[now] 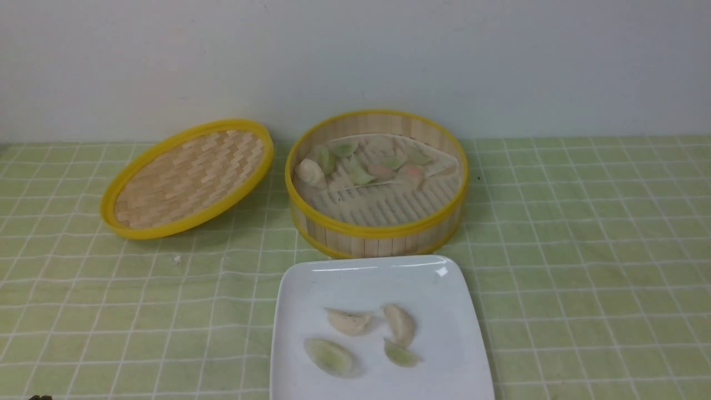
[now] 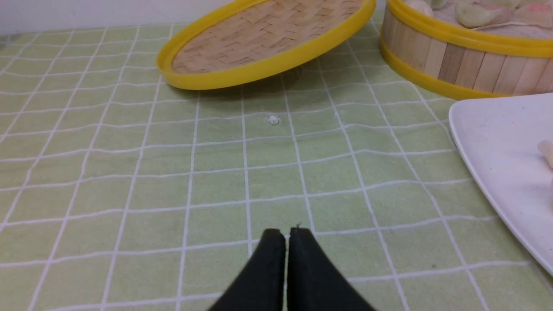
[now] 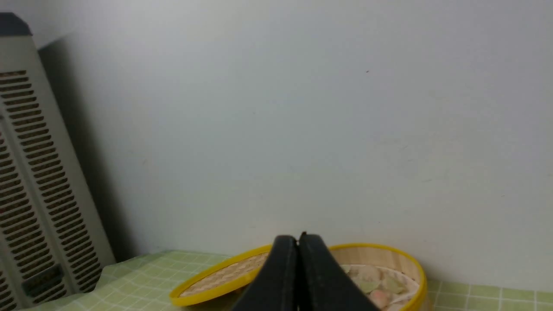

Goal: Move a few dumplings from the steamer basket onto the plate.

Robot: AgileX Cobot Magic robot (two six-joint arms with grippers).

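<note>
The steamer basket [image 1: 377, 222] stands at the middle back with several green, pink and whitish dumplings [image 1: 361, 175] on its white liner. The white square plate [image 1: 444, 300] lies just in front of it and holds two pale green dumplings [image 1: 329, 356] and two beige ones [image 1: 349, 321]. Neither gripper shows in the front view. My left gripper [image 2: 287, 235] is shut and empty, low over the cloth, left of the plate [image 2: 497, 142]. My right gripper [image 3: 298, 238] is shut and empty, away from the basket [image 3: 389, 259], facing the wall.
The shallow woven lid [image 1: 186, 178] leans tilted left of the basket. A small white crumb [image 1: 176, 258] lies on the green checked cloth [image 1: 583, 250]. A white wall stands close behind. A grey vented unit [image 3: 26, 194] stands at the far left.
</note>
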